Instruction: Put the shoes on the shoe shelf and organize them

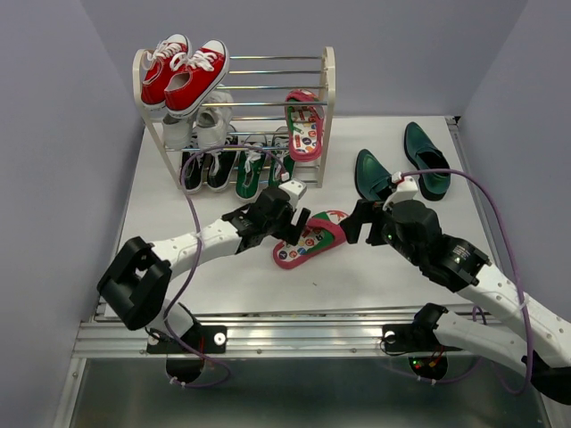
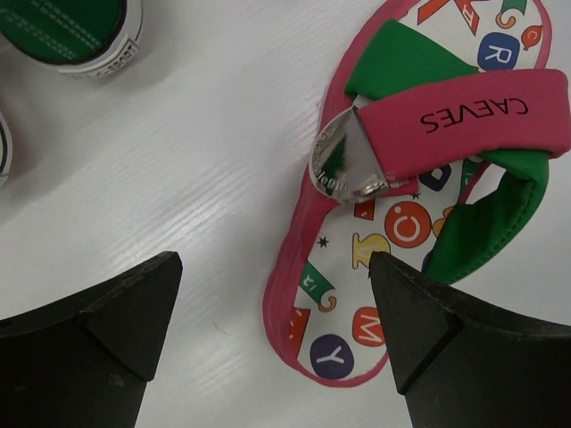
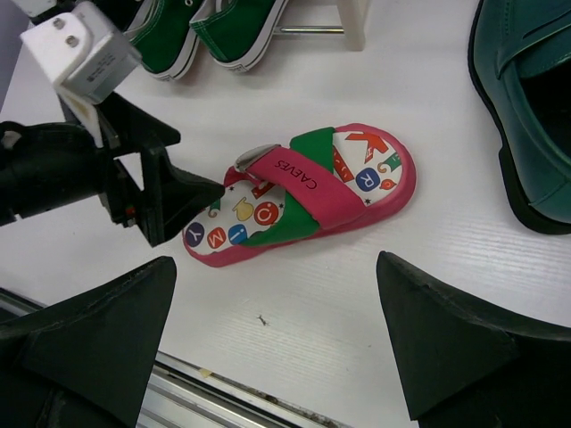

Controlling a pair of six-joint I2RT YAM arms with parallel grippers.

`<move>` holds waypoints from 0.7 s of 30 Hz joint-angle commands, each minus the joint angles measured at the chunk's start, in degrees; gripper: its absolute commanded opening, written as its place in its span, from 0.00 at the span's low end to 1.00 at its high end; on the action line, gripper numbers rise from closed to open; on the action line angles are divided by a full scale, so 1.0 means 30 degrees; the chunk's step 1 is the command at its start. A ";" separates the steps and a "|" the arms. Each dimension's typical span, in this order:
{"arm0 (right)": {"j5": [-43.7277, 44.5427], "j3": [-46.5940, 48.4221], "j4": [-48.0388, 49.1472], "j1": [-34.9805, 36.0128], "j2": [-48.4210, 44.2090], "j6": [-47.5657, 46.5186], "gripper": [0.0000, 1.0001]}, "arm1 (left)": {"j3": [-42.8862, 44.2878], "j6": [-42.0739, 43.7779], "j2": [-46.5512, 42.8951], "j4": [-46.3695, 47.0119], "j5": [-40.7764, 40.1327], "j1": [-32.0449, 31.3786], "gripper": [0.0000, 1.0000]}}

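Observation:
One pink-red flip-flop [image 1: 314,239] with a patterned insole lies flat on the table; it also shows in the left wrist view [image 2: 446,125] and the right wrist view [image 3: 303,192]. My left gripper [image 1: 293,232] is open, its jaws straddling the flip-flop's left end [image 2: 272,267], and grips nothing. My right gripper [image 1: 353,225] is open and empty just right of the flip-flop [image 3: 277,267]. Its mate [image 1: 304,125] stands on the shoe shelf [image 1: 328,89]. The green sneakers [image 1: 259,169] sit on the bottom tier. Two dark green loafers [image 1: 375,176] lie on the table at the right.
Red sneakers [image 1: 183,71] sit on the shelf's top tier, white sneakers [image 1: 203,125] on the middle tier and black sneakers [image 1: 203,169] at the bottom left. The second loafer [image 1: 426,160] lies near the right wall. The table's metal front edge [image 1: 294,337] is close to the arms' bases.

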 commanded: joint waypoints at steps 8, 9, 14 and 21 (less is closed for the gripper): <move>0.0206 0.0322 0.0315 0.0151 -0.0222 -0.0288 1.00 | 0.1898 0.2211 0.3069 0.0997 0.2710 0.0230 0.99; 0.0207 0.0293 0.0315 0.0151 -0.0251 -0.0317 1.00 | 0.2074 0.2211 0.3447 0.0968 0.2797 0.0230 0.96; 0.0119 0.0117 0.0344 0.0151 -0.0339 -0.0200 1.00 | 0.3246 0.2211 0.4826 0.0938 0.3091 0.0230 0.86; 0.0207 0.0116 0.0315 0.0151 -0.0456 -0.0493 1.00 | 0.4009 0.1656 0.5736 0.0909 0.2915 0.0260 0.52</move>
